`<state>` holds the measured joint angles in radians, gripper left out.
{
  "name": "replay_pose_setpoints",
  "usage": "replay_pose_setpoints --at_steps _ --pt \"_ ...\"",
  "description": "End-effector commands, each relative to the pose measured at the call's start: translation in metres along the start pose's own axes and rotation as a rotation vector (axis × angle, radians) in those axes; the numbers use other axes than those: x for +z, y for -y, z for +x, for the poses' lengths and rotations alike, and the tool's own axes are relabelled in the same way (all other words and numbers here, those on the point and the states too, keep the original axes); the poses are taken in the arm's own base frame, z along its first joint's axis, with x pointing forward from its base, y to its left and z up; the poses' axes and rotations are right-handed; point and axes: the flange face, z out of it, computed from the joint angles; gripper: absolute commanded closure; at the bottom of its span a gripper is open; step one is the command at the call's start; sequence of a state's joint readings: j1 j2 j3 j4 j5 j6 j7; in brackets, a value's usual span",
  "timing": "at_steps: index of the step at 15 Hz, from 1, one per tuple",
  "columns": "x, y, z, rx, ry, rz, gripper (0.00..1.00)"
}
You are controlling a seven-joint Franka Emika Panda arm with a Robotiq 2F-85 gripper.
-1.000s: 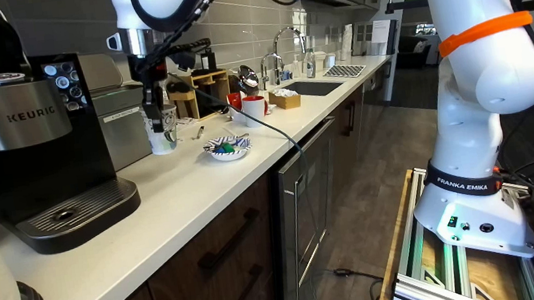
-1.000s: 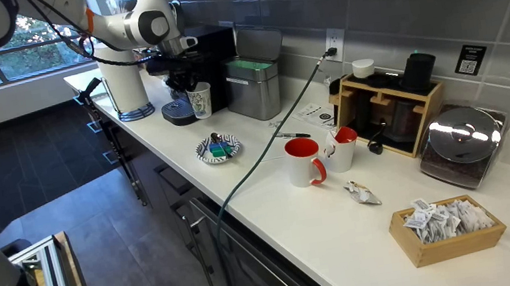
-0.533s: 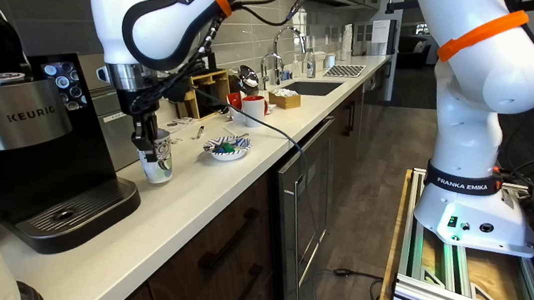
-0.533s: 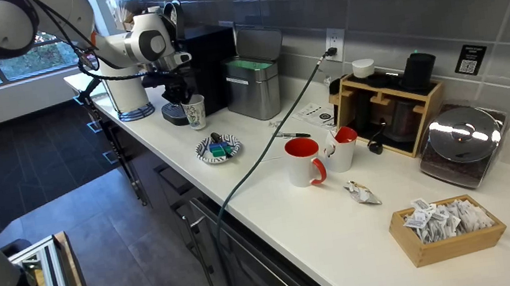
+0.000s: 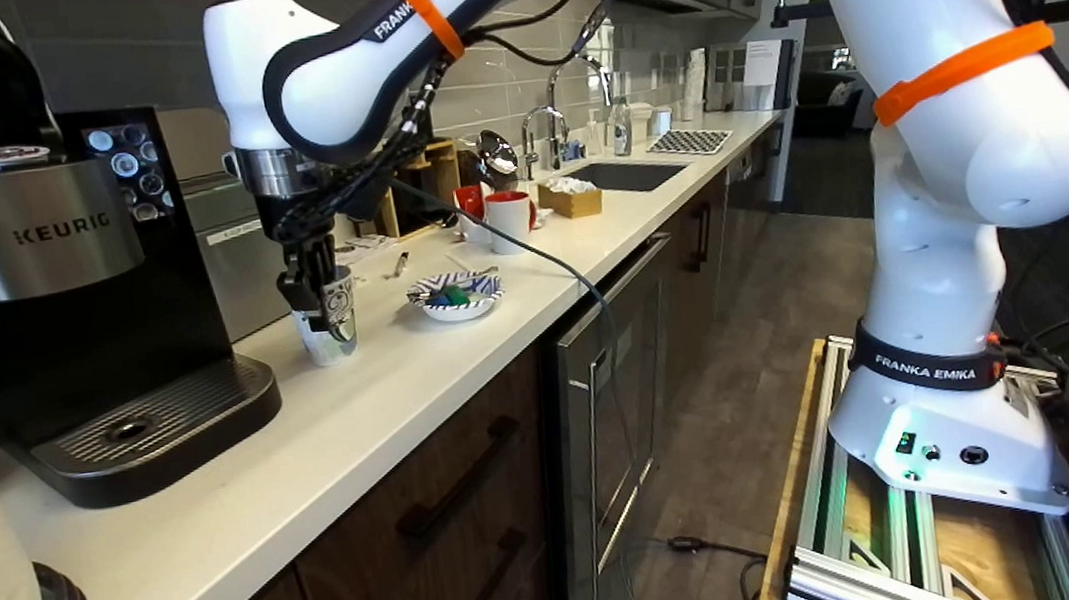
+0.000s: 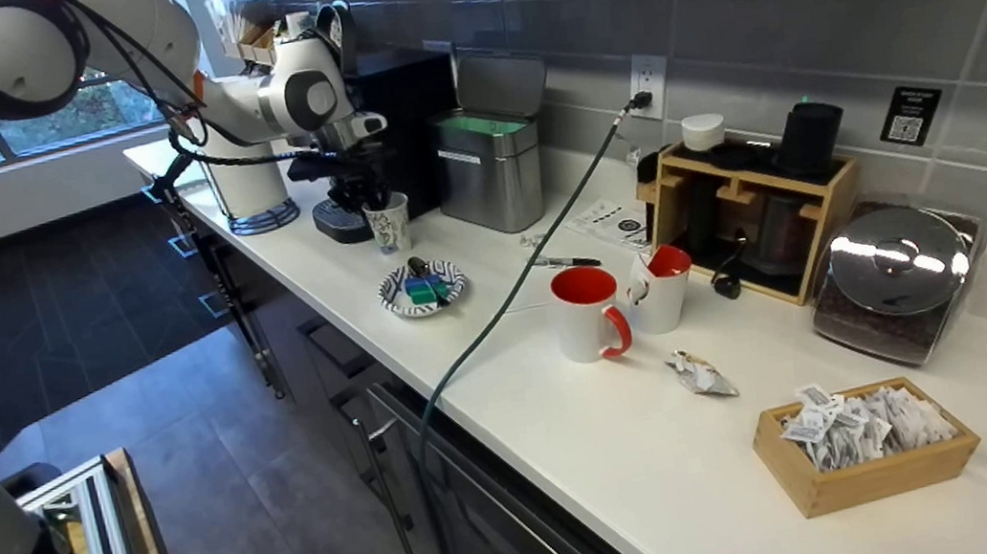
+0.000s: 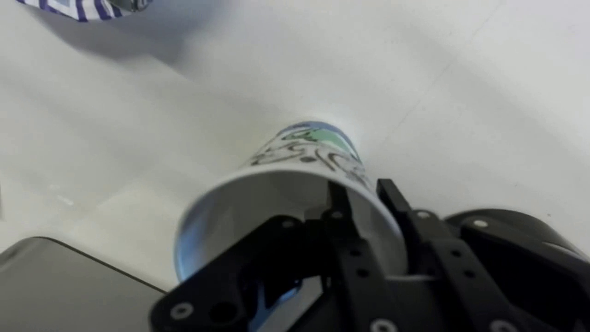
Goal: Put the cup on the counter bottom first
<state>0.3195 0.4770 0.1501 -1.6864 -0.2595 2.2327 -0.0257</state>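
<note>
1. One black coffee machine (image 6: 413, 114) crowds the cup (image 6: 391, 227); its drip tray (image 6: 339, 223) is just beside it, reaching toward the front edge of the desk (image 6: 553, 423).
2. One metal bin (image 6: 490, 181), lid raised, stands nearer the wall edge, behind the cup.
3. One patterned bowl (image 5: 458, 314) sits close to the front edge, near the cup but apart from it, with small blue and green things (image 6: 423, 293) inside.
4. One cable (image 6: 534, 259) crosses from wall edge to front edge, between the bowl and two white mugs (image 6: 581, 337) with red insides.
5. Toward the wall edge: one pen (image 6: 571, 261), one sheet of paper (image 6: 607, 224), one wooden organiser (image 6: 833, 219).
6. Past the mugs: one wrapper (image 6: 700, 373) and one wooden box (image 6: 889, 480) of packets (image 6: 823, 419).
7. One paper towel roll (image 6: 244, 182) stands by the front edge, toward the far corner.
8. One end effector (image 7: 364, 186) straddles the cup's rim, one finger inside, one outside, slightly apart with the wall between; whether they press on it, I cannot tell.
9. The single cup is mouth up, close to upright, between front edge and wall edge; I cannot tell whether its base touches the desk.
</note>
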Motion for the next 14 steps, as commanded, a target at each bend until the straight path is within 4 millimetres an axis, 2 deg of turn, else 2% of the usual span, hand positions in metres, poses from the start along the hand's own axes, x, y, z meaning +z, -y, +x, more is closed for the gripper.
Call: replay_pose_setpoints --at_steps 1,6,7,9,13,14 --pt "-0.012 -0.011 -0.008 0.042 -0.017 0.032 0.43" --pt "-0.071 -0.029 -0.013 0.093 -0.146 0.055 0.06" --pt "-0.085 -0.033 -0.016 0.1 -0.177 0.051 0.01" --pt "-0.104 -0.047 -0.024 0.136 -0.227 0.024 0.0" --pt "-0.115 -0.097 -0.065 0.283 -0.255 -0.045 0.0" --pt "-0.116 -0.086 -0.038 0.227 -0.244 -0.025 0.0"
